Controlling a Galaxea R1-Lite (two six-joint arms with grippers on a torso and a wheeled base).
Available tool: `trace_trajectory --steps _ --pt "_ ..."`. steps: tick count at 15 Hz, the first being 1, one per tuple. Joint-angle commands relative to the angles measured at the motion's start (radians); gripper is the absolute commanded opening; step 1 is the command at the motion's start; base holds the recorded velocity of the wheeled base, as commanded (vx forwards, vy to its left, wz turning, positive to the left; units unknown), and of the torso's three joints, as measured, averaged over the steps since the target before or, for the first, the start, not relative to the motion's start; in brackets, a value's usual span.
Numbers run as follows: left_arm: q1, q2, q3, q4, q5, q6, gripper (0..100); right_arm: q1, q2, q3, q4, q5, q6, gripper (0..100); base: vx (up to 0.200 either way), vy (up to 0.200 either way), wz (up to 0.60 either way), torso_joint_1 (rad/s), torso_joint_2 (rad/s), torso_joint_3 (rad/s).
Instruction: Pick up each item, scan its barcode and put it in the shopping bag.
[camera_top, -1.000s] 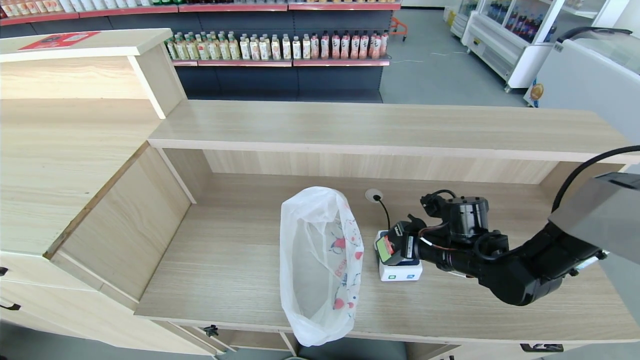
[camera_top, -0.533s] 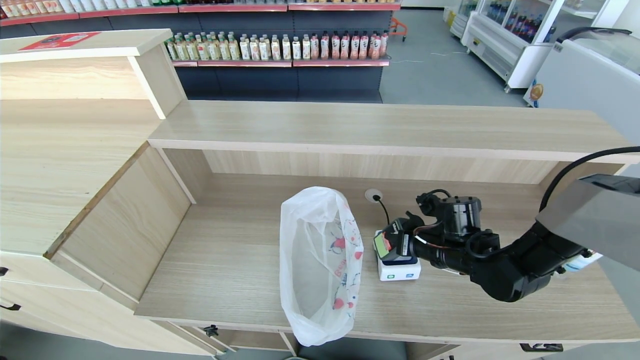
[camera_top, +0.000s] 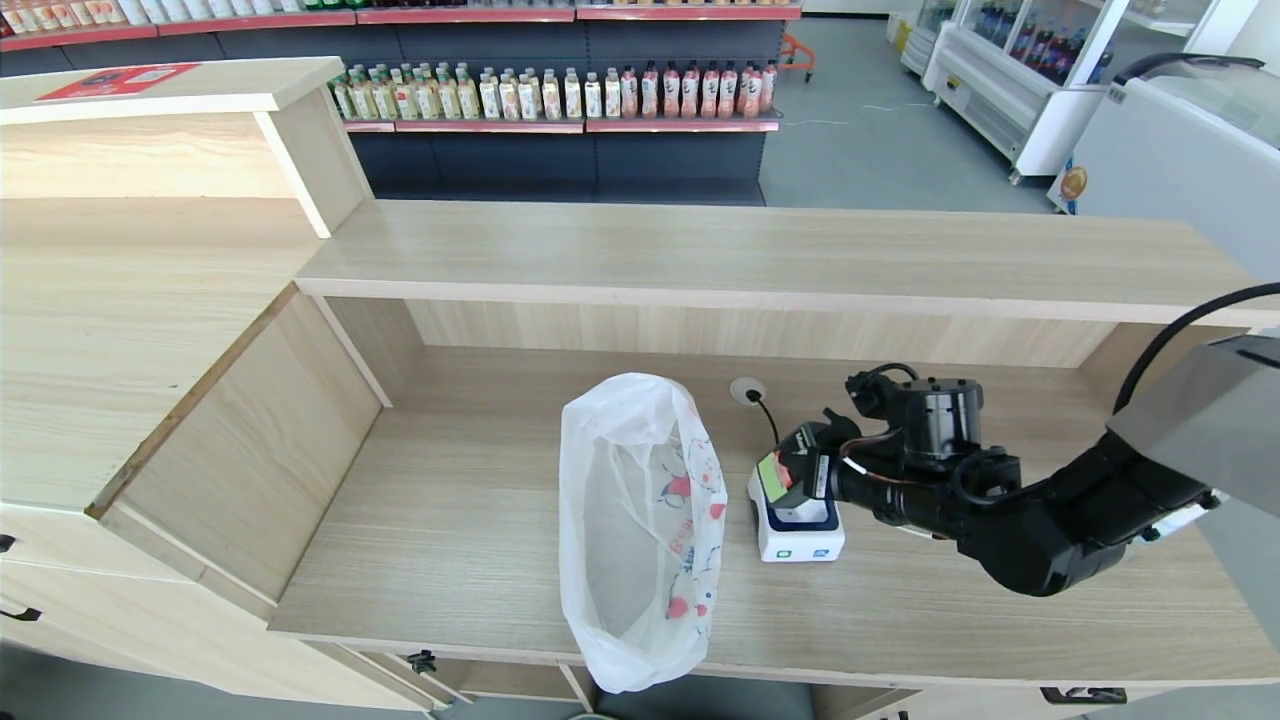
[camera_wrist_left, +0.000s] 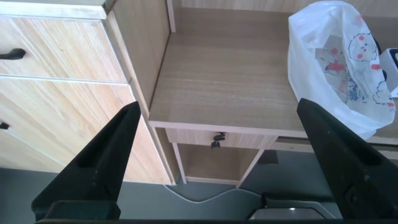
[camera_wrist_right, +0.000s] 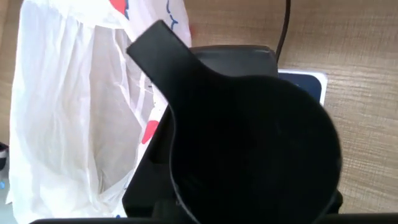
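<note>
My right gripper (camera_top: 792, 478) is shut on a small item with a green and red label (camera_top: 771, 474), holding it just above the white barcode scanner (camera_top: 800, 540) on the counter. In the right wrist view the item is a dark round shape (camera_wrist_right: 249, 149) over the scanner (camera_wrist_right: 306, 83). The white shopping bag (camera_top: 640, 520) stands open just left of the scanner, its mouth up; it also appears in the wrist views (camera_wrist_right: 68, 118) (camera_wrist_left: 342, 56). My left gripper (camera_wrist_left: 217, 168) hangs open high above the counter's level, nothing between its fingers.
A black cable (camera_top: 770, 425) runs from the scanner to a round port (camera_top: 746, 389) in the counter (camera_top: 460, 520). A raised wooden ledge (camera_top: 780, 255) runs along the back. A cabinet wall (camera_top: 250, 450) bounds the left. Drawers (camera_wrist_left: 56, 74) sit under the counter.
My right gripper has lifted the item a little and drawn it slightly back over the scanner, uncovering more of the scanner's top. The bag has not moved.
</note>
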Motion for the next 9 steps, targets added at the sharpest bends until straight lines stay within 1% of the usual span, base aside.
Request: trace_trajectory --steps 1,2,3,4,6,9 --pt "0.000 0.000 0.000 0.000 0.000 0.000 100 0.041 -0.226 0.015 0.086 -0.011 -0.077 0 0.000 0.000 0.00 0.000 0.00 0.000" --pt "0.000 0.000 0.000 0.000 0.000 0.000 100 0.054 -0.312 0.015 0.207 -0.011 -0.107 0 0.000 0.000 0.00 0.000 0.00 0.000" --pt "0.000 0.000 0.000 0.000 0.000 0.000 100 0.060 -0.361 0.004 0.298 -0.011 -0.109 0 0.000 0.000 0.00 0.000 0.00 0.000" --pt "0.000 0.000 0.000 0.000 0.000 0.000 100 0.060 -0.382 0.002 0.348 -0.013 -0.112 0 0.000 0.000 0.00 0.000 0.00 0.000" --pt "0.000 0.000 0.000 0.000 0.000 0.000 100 0.060 -0.387 0.004 0.351 -0.014 -0.112 0 0.000 0.000 0.00 0.000 0.00 0.000" --pt "0.000 0.000 0.000 0.000 0.000 0.000 100 0.061 -0.377 -0.007 0.354 -0.011 -0.112 0 0.000 0.200 0.00 0.001 0.00 0.004"
